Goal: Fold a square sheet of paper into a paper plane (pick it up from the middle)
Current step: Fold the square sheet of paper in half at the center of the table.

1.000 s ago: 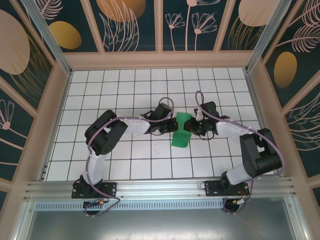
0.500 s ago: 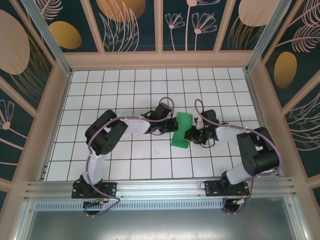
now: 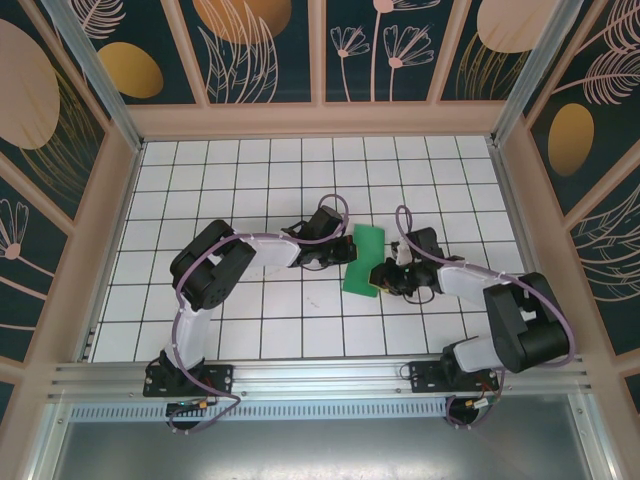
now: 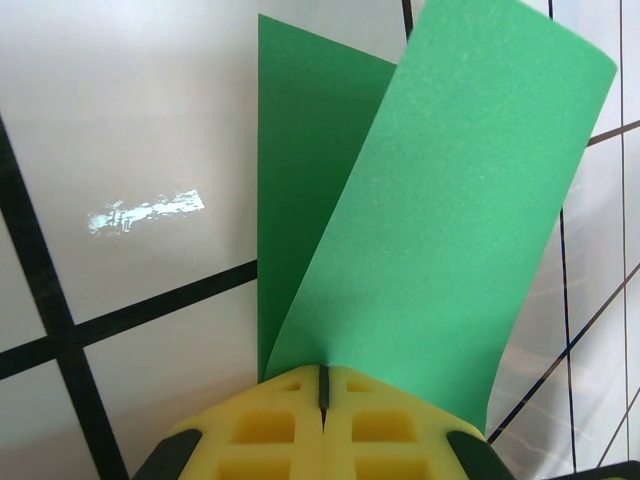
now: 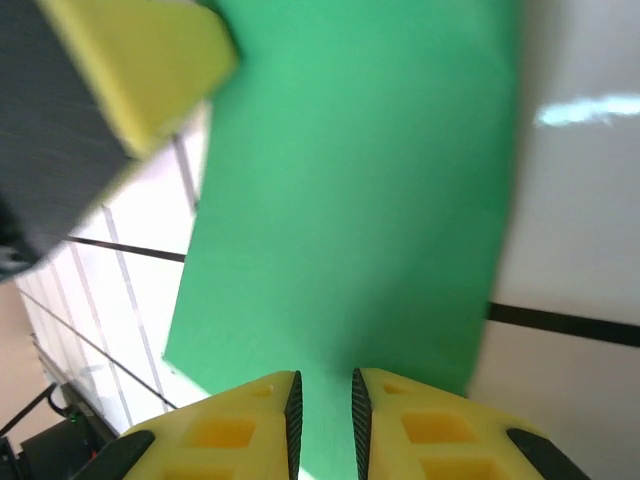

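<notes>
Green paper is coming straight out of the left gripper (image 4: 323,375), whose yellow fingers (image 4: 262,425) are pressing together on its near edge with only a hairline seam between them. Just ahead of those fingertips the square sheet of paper (image 4: 440,200) is spreading into two layers. The upper flap is curling up and to the right, and the lower one is lying on the white tiled table (image 4: 130,120).

In the right wrist view, the right gripper (image 5: 325,385) is standing a narrow slit apart at the sheet's near edge, with green showing in the slit. Whether it is pinching the paper is unclear. Farther across the sheet, one blurred finger of the left gripper is showing. From above, the sheet is sitting between the two grippers.
</notes>
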### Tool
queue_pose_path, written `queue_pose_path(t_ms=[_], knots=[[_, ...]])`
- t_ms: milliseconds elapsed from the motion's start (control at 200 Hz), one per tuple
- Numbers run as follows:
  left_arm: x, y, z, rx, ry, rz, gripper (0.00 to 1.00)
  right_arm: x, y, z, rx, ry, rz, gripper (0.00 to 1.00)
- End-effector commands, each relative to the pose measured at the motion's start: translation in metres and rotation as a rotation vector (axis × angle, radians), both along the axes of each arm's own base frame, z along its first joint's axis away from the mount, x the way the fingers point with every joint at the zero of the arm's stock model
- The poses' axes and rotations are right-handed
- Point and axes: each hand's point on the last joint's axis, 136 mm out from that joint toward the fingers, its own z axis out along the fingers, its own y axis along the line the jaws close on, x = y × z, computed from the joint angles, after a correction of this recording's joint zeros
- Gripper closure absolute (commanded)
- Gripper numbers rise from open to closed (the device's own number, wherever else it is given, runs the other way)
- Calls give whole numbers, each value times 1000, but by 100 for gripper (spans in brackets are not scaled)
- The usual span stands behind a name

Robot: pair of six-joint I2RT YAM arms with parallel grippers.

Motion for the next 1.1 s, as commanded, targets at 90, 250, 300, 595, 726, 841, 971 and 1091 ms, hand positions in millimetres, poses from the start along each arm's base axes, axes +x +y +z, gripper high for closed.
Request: queue_pose_path(t_ms=[90,250,300,595,726,841,971,1091], knots=[[-23,29,-59,163,110,-2,100,-15,-10,-30,-71,72,-3,75],[-23,30,-59,168,107,0,100,-4,-1,7,-5,-8,2,74],[-23,29,-59,164,108,0,100,-1,1,19,8,-30,-3,74],[-24,29,-58,159,108,-4,100,-17,9,10,63,4,-6,75],[-24,30,-58,161,106,-1,100,-28,-3,-13,-20,54,-17,75],[-23,28,-58,156,106,-3,100,-32,-11,-23,-78,82,-17,75],[-22,28,-57,155,104,-2,100,-20,0,3,-20,27,-5,75],[-22,28,-57,152,105,0,100,-10,7,26,30,-34,-5,74]])
